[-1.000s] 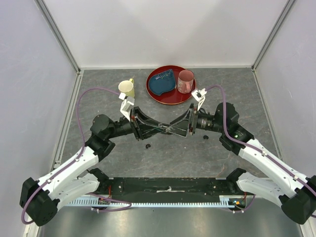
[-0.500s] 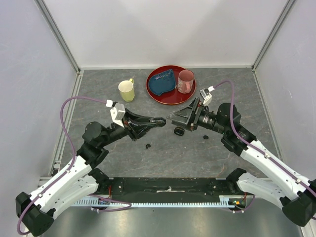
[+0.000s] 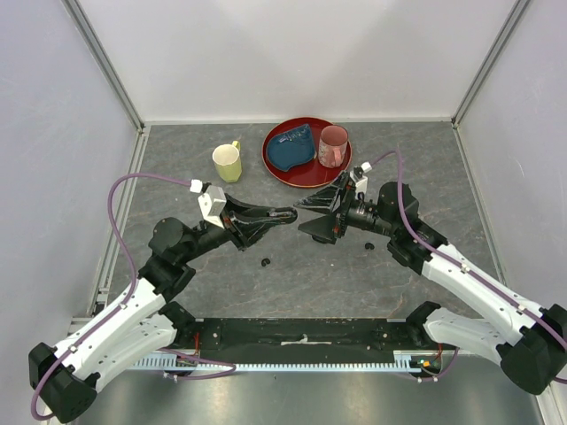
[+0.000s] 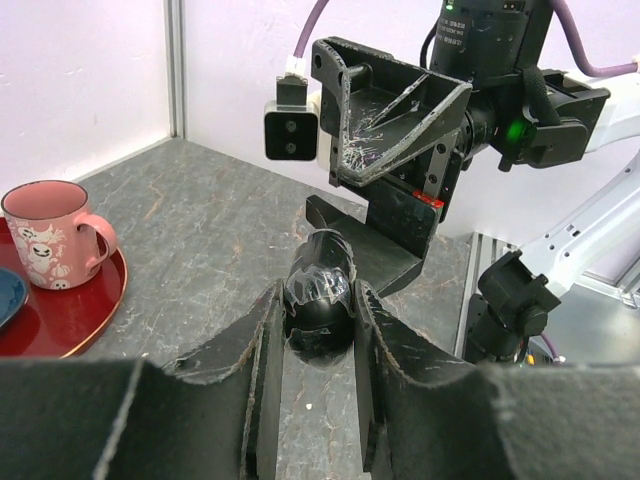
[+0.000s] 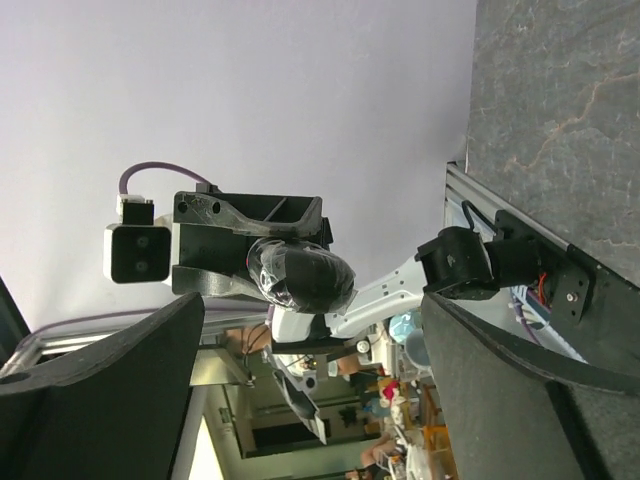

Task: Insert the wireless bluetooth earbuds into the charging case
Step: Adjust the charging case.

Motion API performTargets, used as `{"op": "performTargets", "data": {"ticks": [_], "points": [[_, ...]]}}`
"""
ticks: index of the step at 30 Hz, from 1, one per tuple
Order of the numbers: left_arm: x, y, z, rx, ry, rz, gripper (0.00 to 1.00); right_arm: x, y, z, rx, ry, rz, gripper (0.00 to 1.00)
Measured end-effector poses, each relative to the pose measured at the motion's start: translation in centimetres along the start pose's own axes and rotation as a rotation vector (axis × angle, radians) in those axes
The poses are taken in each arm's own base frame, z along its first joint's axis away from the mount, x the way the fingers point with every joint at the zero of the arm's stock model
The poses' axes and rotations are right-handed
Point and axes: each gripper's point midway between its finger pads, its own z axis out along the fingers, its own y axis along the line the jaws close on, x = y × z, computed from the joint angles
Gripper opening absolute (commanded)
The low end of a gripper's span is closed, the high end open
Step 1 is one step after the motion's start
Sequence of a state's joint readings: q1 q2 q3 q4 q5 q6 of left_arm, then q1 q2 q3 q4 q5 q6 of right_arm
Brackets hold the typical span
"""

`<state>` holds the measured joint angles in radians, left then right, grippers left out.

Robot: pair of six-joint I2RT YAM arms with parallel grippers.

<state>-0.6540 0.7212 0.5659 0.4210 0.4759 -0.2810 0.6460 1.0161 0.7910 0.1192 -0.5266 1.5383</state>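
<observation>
Separated since a second ago, when their tips met, the hands now stand just apart above the table [image 3: 301,288]. Left hand [image 3: 285,215] is clenched on the black oval case [image 4: 320,290], held aloft; right hand [image 3: 303,220] is released and spread wide, facing it. Best practice is probably to hold the case steady and move the right hand across to grip it; one earbud lies by the right forearm. Neither earbud has shifted.

I read it as a lab test cell: plain white panel walls [image 3: 292,53], aluminium extrusion posts [image 3: 102,62], grey slate-look tabletop [image 3: 425,159].
</observation>
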Motion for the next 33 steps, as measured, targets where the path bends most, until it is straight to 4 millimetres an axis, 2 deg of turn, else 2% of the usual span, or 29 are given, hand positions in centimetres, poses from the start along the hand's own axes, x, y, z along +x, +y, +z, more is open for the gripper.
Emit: {"op": "performTargets", "data": {"ticks": [11, 22, 33], "points": [[0.6, 0.4, 0.4, -0.007, 0.016, -0.008, 0.02, -0.2, 0.4, 0.0, -0.016, -0.008, 0.112, 0.82], [0.4, 0.3, 0.5, -0.001, 0.007, -0.002, 0.02, -0.2, 0.2, 0.6, -0.014, 0.005, 0.194, 0.8], [0.4, 0.2, 0.6, 0.003, 0.004, -0.001, 0.02, 0.7, 0.0, 1.6, -0.014, 0.038, 0.224, 0.67]]}}
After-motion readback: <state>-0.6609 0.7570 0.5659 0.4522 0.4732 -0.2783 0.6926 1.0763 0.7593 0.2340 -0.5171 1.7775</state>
